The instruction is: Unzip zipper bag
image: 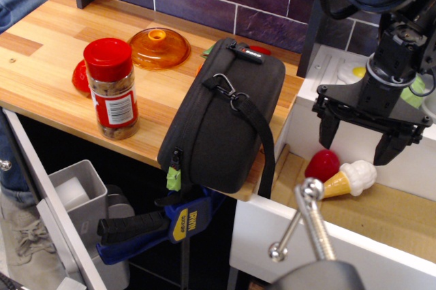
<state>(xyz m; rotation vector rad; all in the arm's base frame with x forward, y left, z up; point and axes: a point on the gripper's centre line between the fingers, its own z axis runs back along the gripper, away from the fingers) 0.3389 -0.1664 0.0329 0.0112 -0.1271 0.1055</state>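
Observation:
The zipper bag [221,123] is a large black rounded fabric case lying on the wooden counter [48,79], its near end overhanging the front edge. A black shoulder strap [259,130] with a metal clip [228,89] crosses its top. The lime-green zipper pull [174,179] hangs at the near lower left corner. My gripper [359,141] is open and empty, hanging to the right of the bag above the toy sink area, well apart from the bag.
A red-lidded jar [112,89] stands left of the bag. An orange dome lid [159,47] lies behind it. A blue clamp [157,222] sits under the counter edge. A toy ice cream cone [349,178] and red ball [321,165] lie below the gripper. A metal clamp screw stands in front.

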